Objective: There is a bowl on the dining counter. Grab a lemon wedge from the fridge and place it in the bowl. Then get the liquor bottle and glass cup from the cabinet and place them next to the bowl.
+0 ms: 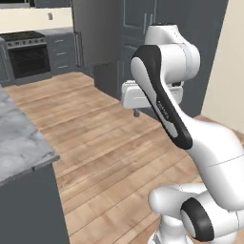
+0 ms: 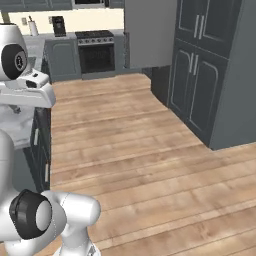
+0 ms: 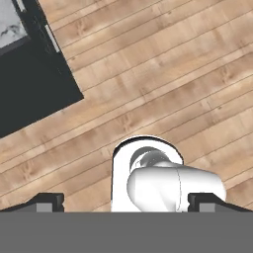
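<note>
The dining desk lies at the near left, its marble top over a dark panel front, with bare wooden floor stretching to its right. Right of the desk, the pincer hangs above the floor with its fingertips spread wide, holding and touching nothing. Farther back stands the tall dark grey fridge, with blue-grey cupboard doors to its right.

Warm wooden plank floor, a black-fronted stove against the cream back wall, blue-grey panelled cupboard doors on the right.
</note>
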Available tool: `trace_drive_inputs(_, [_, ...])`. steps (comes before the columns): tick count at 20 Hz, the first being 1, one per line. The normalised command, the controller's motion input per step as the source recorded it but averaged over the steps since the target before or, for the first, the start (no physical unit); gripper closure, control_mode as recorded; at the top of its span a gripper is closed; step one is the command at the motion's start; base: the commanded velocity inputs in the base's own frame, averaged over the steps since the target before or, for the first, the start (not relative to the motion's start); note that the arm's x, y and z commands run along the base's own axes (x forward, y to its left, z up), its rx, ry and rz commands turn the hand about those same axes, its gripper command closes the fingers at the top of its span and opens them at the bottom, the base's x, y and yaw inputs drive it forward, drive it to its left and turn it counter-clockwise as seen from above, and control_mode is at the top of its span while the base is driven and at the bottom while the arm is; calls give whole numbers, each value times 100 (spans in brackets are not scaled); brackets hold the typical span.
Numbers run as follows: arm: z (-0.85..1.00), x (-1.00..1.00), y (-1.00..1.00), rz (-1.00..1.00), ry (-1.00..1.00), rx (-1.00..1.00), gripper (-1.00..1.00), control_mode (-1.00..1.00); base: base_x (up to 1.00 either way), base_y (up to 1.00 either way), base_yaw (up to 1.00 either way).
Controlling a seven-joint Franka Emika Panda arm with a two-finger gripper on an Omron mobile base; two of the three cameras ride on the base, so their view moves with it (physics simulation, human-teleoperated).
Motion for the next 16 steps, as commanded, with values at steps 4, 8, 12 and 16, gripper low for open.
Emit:
trace_drive_inputs(4, [0, 0, 0, 0, 0, 0, -100, 100, 71, -100, 39])
trace_drive_inputs(8, [0, 0, 0, 0, 0, 0, -100, 100, 84, -98, 38])
trace_drive_inputs(12, [0, 0, 0, 0, 0, 0, -100, 100, 100, -89, 33])
trace_drive_inputs(16, [0, 0, 0, 0, 0, 0, -100, 100, 100, -73, 26])
